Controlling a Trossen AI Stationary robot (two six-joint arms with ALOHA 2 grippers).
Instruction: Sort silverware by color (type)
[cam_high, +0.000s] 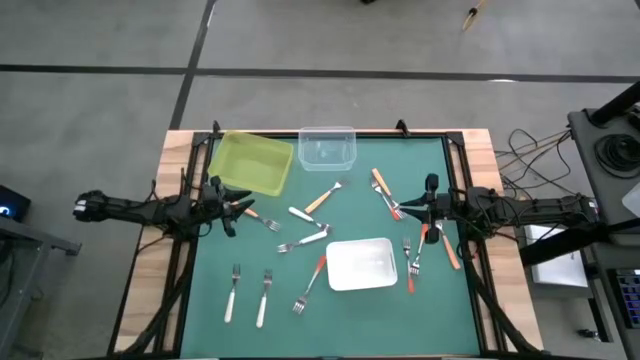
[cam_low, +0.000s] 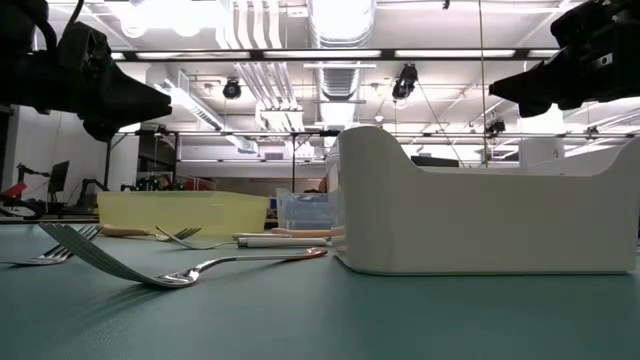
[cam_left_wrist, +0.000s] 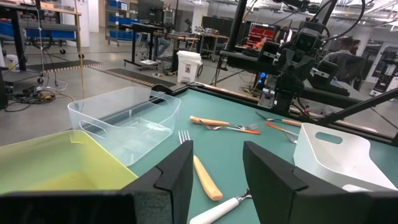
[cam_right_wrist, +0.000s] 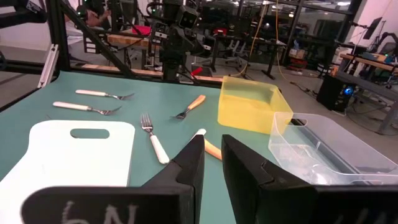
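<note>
Now both arms level over table, left pincer (cam_high: 243, 209) & right pincer (cam_high: 412, 208) parted, empty.

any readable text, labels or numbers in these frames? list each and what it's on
"6N" (or "N9" the other way up): pale handwritten marks on the body of the right claw, seen in its wrist view; orientation unclear, so the reading is uncertain.
Nothing legible on the green tray, clear tray, white tray or the forks.
Background room signs and screens: too small or blurred to read.
</note>
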